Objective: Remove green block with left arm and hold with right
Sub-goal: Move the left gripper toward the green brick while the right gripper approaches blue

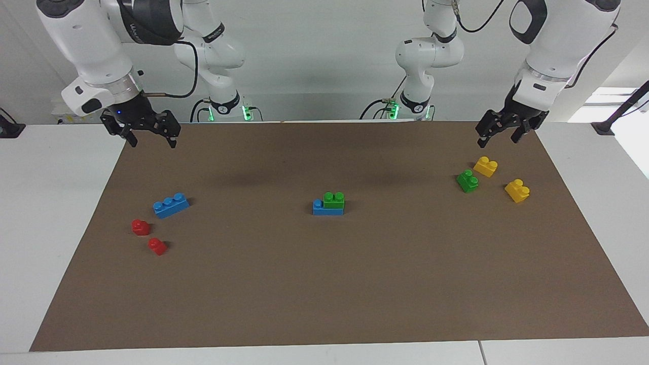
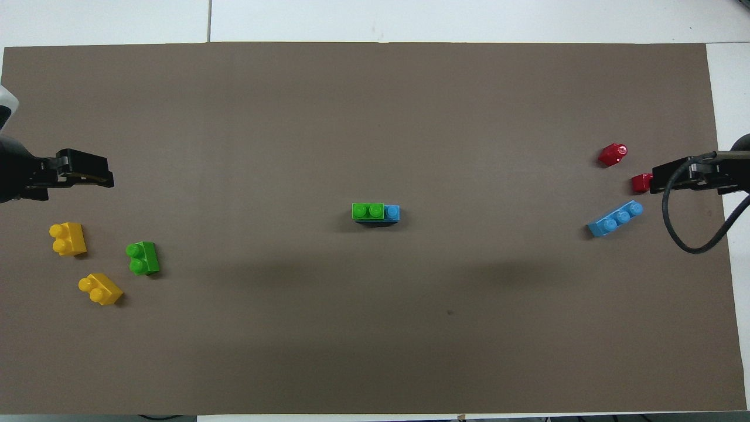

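The green block (image 1: 334, 199) sits pressed onto a blue three-stud brick (image 1: 327, 208) in the middle of the brown mat (image 1: 324, 304), covering two of its studs and leaving one bare at the end toward the right arm; that bare end is probably where the base gets pinned while the top piece is pulled off. The left gripper (image 1: 502, 134) hangs in the air over the mat's edge at its own end, fingers apart and empty, high up near a loose darker green brick (image 1: 467, 181) and two yellow bricks (image 1: 485, 166) (none of these is the target). The right gripper (image 1: 148, 137), jaws likewise spread with nothing between them, hovers over the mat's edge at its end, with a second blue brick (image 1: 171, 205) and two red pieces (image 1: 141, 226) lying nearby on the mat. Both are well apart from the stacked pair, so neither step has begun, I judge
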`<state>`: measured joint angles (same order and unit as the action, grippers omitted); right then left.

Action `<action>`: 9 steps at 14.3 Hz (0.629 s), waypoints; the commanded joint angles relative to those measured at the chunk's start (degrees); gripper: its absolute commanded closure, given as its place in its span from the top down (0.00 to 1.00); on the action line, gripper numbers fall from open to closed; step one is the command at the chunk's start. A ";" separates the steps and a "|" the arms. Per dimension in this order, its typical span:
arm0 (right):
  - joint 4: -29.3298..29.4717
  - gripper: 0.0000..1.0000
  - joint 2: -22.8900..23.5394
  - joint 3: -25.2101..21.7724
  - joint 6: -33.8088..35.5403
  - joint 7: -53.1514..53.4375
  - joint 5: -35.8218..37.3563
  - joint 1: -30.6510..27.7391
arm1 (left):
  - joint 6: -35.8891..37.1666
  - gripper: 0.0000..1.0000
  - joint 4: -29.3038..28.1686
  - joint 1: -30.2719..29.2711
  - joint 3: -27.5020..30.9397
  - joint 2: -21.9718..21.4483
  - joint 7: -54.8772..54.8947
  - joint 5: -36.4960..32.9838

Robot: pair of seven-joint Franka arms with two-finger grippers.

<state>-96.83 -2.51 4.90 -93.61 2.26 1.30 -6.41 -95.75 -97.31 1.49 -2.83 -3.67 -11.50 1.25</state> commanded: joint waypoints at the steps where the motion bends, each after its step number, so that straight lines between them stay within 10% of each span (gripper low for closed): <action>1: -1.60 1.00 -0.74 0.37 -2.45 5.71 -0.25 -0.62 | -0.84 1.00 -3.41 2.11 0.37 -2.57 -6.66 -0.55; 9: -5.29 0.99 -0.56 0.90 -3.77 38.47 -8.57 0.60 | -4.61 1.00 -10.69 10.11 0.37 -6.16 -37.77 0.24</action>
<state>-99.87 -2.40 5.67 -95.82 32.98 -3.97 -6.16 -97.06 -102.31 9.62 -3.12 -6.04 -43.01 1.38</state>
